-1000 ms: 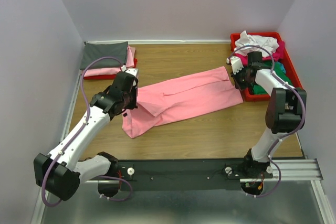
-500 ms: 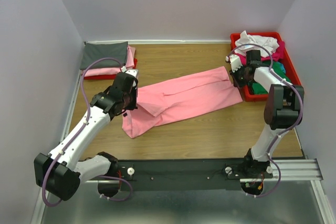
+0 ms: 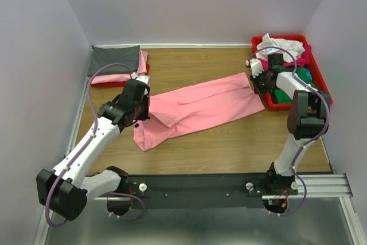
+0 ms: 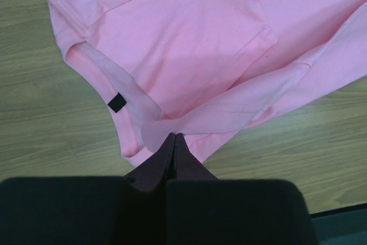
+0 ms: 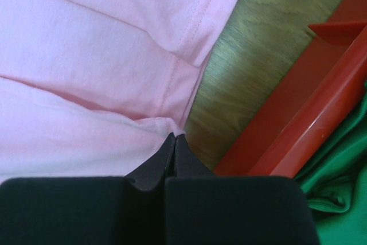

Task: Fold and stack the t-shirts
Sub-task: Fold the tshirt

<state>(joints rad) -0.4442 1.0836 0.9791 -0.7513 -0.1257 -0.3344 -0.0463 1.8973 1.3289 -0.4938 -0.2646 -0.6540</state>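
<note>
— Pink first: how many shirts am I dealing with, left to right?

— You have two folded tees in the far left corner, a dark grey tee lying on a folded pink tee, both on one red tray. One light pink t-shirt lies spread across the middle of the table, slanting from near left to far right. Its dark neck tag shows at the left end. At the far right, your second red tray holds a heap in three colours: white, magenta and green.

— And my two grippers?

— Your left gripper is pinched closed on a raised fold at the shirt's left end, near the collar. Your right gripper is clamped tight on the middle of the hem at the right end.

— Where do I have room?

— On the left, wood shows between the shirt and the folded stack. Your widest open stretch is the bare wooden table between the shirt and the black rail at the near edge. Another band lies open behind the shirt up to the back wall. The right end is tight: only a narrow strip of wood separates the hem from the tray wall. Pale lavender walls close you in on three sides.
</note>
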